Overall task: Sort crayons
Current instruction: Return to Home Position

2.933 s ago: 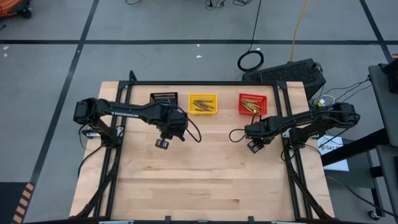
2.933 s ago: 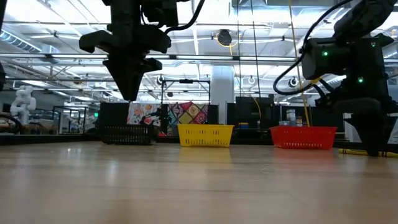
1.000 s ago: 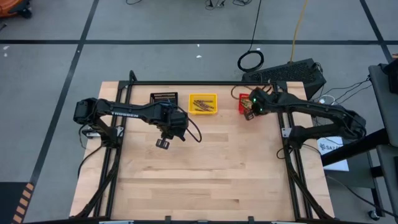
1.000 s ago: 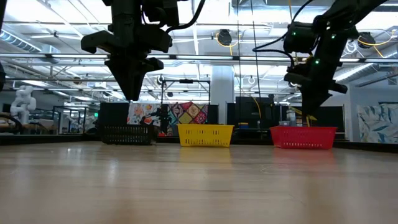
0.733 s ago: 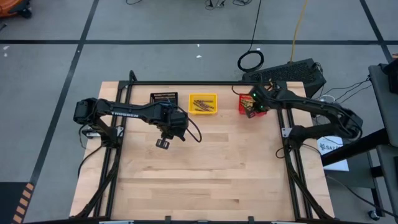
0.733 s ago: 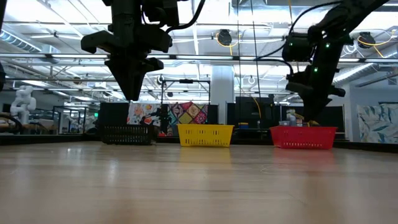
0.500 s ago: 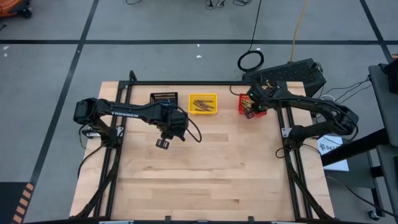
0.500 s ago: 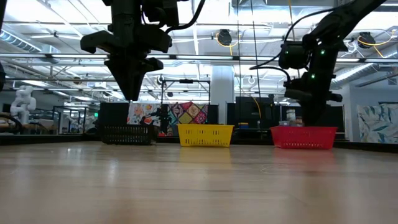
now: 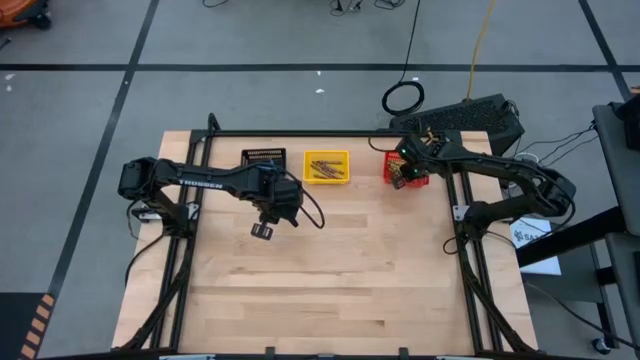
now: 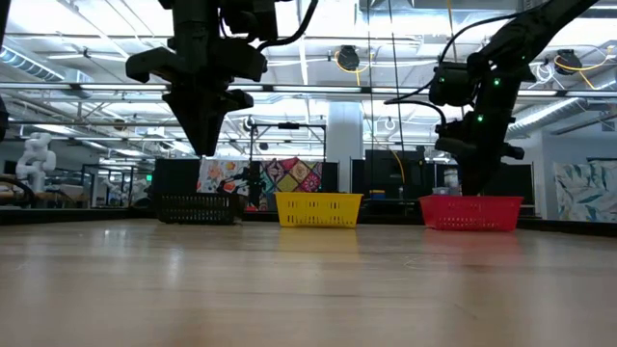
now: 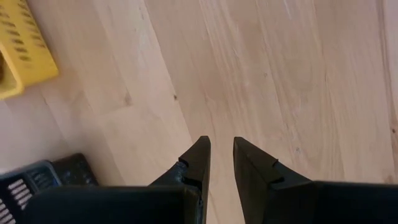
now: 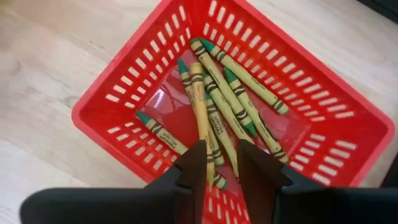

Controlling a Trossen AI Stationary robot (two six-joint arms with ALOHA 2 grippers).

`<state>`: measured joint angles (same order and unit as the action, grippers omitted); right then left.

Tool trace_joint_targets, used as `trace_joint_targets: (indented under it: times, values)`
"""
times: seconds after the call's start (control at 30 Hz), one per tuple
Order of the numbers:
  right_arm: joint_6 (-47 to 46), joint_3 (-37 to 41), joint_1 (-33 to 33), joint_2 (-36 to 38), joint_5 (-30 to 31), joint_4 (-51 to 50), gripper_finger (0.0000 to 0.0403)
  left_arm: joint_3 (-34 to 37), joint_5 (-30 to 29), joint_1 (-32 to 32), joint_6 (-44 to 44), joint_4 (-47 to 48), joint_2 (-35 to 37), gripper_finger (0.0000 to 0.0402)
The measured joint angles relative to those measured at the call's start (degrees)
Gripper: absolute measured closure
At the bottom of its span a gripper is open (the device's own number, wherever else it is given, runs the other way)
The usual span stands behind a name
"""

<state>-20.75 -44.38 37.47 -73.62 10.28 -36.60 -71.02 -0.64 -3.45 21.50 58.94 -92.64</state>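
Right claw (image 12: 221, 163) hangs directly over the red bin (image 12: 348, 134) at the far right of the worktop (image 9: 330, 270). Its two dark fingers stand a narrow gap apart with nothing between them. Below it, in the bin, lie the green crayons (image 12: 214, 93): several sticks in yellow-olive paper wrappers with green tips, crossing one another loosely on the bin's smooth floor. Each wrapper carries dark bands and a line of dark print, but the print is too small to read.

In the high view the three small bins sit in a row along the worktop's far edge. The black bin (image 9: 264, 157) is on the left, the yellow bin (image 9: 306, 168) in the middle, and the red one on the right. Brown crayons (image 9: 324, 168) lie in the yellow bin. What the black bin holds cannot be made out.

The left claw (image 11: 222, 155) waits above bare wood, just nearer than the black bin. It points down, its fingers only a slit apart and gripping nothing. White lettering (image 9: 201, 182) runs along the left arm's long link, too small here to read with certainty. A printed sheet (image 9: 530, 236) lies beside the worktop on the right, and its text is equally unreadable.
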Motion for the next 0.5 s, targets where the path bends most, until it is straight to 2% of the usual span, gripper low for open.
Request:
trace_joint_targets:
  times: [0.07,0.27,0.4,0.5]
  values:
    - [-2.6,0.0,0.0,0.8,-0.5,-0.4,0.0326,0.0,0.6,0.0,0.0,-1.1,0.0,0.0338]
    - [-6.3,0.0,-2.9,7.3,-8.6,0.2,0.0326,2.6,7.1,0.1,-2.9,-7.5,4.0,0.0338]
    - [-1.4,0.0,-6.1,14.4,-9.7,1.7,0.0326,6.5,6.8,0.3,-5.8,-12.7,10.5,0.0338]
    - [4.3,0.0,-7.6,20.4,-16.9,2.4,0.0326,9.9,6.4,0.3,-8.0,-17.5,17.0,0.0338]
